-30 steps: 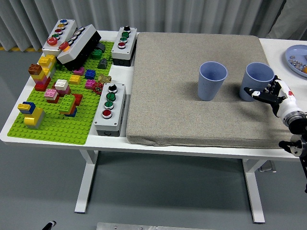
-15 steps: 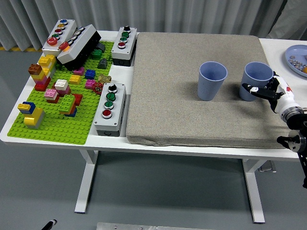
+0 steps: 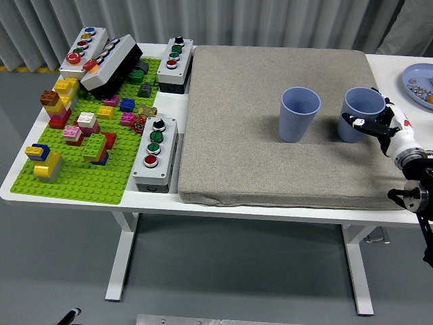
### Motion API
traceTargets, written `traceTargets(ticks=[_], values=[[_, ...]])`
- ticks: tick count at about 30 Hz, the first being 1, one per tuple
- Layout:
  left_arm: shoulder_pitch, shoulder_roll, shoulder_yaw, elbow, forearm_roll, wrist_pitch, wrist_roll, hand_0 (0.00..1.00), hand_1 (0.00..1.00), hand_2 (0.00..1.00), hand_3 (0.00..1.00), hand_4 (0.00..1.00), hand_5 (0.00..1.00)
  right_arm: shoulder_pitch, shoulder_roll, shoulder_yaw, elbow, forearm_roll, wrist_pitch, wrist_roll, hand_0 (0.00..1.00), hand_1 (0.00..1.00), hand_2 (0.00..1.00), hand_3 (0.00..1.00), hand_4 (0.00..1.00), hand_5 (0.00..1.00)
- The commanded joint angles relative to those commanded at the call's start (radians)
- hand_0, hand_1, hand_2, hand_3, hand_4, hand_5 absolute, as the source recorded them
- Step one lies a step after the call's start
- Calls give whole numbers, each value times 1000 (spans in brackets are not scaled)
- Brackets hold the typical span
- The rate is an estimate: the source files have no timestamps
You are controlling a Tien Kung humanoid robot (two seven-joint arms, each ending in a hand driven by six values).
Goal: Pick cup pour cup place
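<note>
Here, in the head view, two blue ribbed plastic cups stand upright and apart on a grey-brown fabric mat (image 3: 270, 183) covering the white table (image 3: 389, 68). The right hand (image 3: 382, 126) comes in from the right edge and is at the right cup (image 3: 360, 108), its fingers curled around the cup's near side without a clear full grip. The left cup (image 3: 299, 114) stands alone near the mat's middle. A green brick baseplate (image 3: 74, 183) with coloured blocks lies at the left

A green brick baseplate (image 3: 88, 177) with coloured bricks (image 3: 86, 128) sits left of two button boxes (image 3: 155, 152).
</note>
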Motion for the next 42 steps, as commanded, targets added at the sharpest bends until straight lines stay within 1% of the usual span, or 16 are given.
traceTargets(ticks=[2, 3, 7, 8, 13, 14, 20, 24, 28, 34, 36, 39, 42], values=[[-1, 1, 1, 0, 1, -1, 1, 837, 815, 880, 804, 632, 998, -1, 1, 0, 1, 13, -14, 13, 986, 947, 998, 998, 860, 124], [-1, 1, 1, 0, 1, -1, 1, 837, 816, 880, 804, 634, 998, -1, 2, 0, 1, 15, -15, 14, 851, 706, 656, 776, 818, 70], [-1, 1, 0, 0, 2, -1, 1, 837, 816, 880, 804, 634, 998, -6, 4, 3, -1, 30, -30, 18, 851, 706, 656, 776, 818, 70], [-1, 1, 0, 0, 2, -1, 0, 837, 816, 880, 804, 634, 998, -8, 4, 3, -1, 31, -34, 17, 777, 617, 556, 687, 731, 2], [0, 2, 0, 0, 3, -1, 1, 837, 816, 880, 804, 634, 998, -11, 6, 4, -2, 39, -26, 12, 777, 617, 556, 687, 731, 2], [0, 2, 0, 0, 3, -1, 1, 837, 816, 880, 804, 633, 998, -11, 6, 4, -1, 40, -25, 12, 722, 572, 516, 653, 723, 2], [1, 2, -2, 0, 3, -1, 1, 837, 816, 880, 804, 634, 998, -15, 7, 6, 6, 39, -29, 12, 722, 579, 516, 653, 721, 2], [1, 2, -3, 0, 3, -1, 1, 837, 816, 880, 804, 634, 998, -13, 3, 6, 29, 22, -34, 2, 722, 579, 516, 653, 721, 2], [3, 3, -6, 0, 3, 0, 1, 837, 816, 880, 803, 634, 998, -6, -11, -8, 78, -22, -57, -11, 725, 585, 516, 655, 721, 2], [9, 7, -7, 0, 1, -1, 3, 838, 816, 879, 803, 635, 998, 17, -44, -48, 177, -173, -113, -50, 725, 585, 516, 654, 721, 2], [10, 7, -7, 0, 0, 0, 3, 838, 816, 879, 803, 635, 998, 24, -49, -60, 197, -220, -128, -64, 725, 585, 516, 654, 721, 2], [11, 8, -6, 0, -1, 0, 4, 838, 816, 879, 802, 635, 998, 35, -54, -89, 240, -331, -160, -107, 726, 589, 516, 656, 719, 2], [12, 9, -4, 0, -2, 0, 4, 838, 816, 879, 802, 635, 998, 36, -52, -103, 268, -436, -175, -133, 726, 589, 516, 656, 719, 2]])
